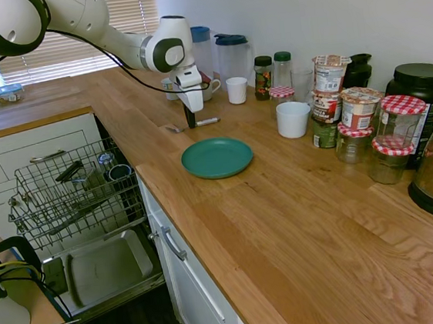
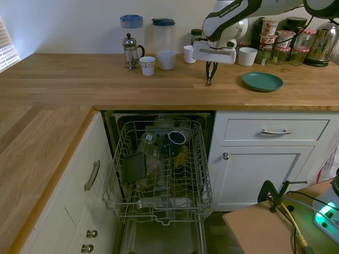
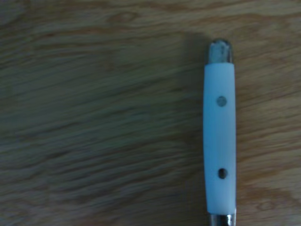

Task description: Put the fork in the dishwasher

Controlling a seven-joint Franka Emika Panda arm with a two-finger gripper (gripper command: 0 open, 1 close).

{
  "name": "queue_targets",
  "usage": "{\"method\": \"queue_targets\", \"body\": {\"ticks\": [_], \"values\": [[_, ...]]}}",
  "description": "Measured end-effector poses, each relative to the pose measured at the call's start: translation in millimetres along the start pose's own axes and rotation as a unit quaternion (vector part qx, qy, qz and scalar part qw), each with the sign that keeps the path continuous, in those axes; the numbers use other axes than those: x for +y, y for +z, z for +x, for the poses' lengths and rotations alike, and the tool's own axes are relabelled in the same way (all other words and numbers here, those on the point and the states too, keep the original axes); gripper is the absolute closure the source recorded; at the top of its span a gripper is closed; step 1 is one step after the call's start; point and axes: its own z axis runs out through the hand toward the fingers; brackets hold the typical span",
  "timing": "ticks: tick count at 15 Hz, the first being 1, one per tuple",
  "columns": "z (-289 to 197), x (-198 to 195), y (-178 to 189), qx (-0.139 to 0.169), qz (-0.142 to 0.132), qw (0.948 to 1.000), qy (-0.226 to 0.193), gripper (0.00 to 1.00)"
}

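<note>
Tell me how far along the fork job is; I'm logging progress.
Done: the dishwasher stands open, rack out. In hand: the gripper looks shut on the fork, which lies on the counter. Left: lifting it, carrying it over, placing it in the rack.

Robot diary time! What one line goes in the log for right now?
stage: grasping fork | gripper: shut on fork, at the counter | teal plate: empty | dishwasher: open, rack out
</note>
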Motion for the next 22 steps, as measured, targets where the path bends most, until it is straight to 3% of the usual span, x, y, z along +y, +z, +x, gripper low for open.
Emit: {"method": "queue_targets", "body": {"ticks": [4, 8, 17, 22], "values": [[5, 6, -39, 0.009, 0.021, 0.9997, 0.002, 1.0], [-21, 16, -85, 0.027, 0.036, 0.999, 0.001, 1.0], [-157, 82, -106, 0.035, 0.034, 0.9985, -0.027, 1.0], [-174, 94, -107, 0.043, 0.043, 0.9969, -0.049, 1.0]]}}
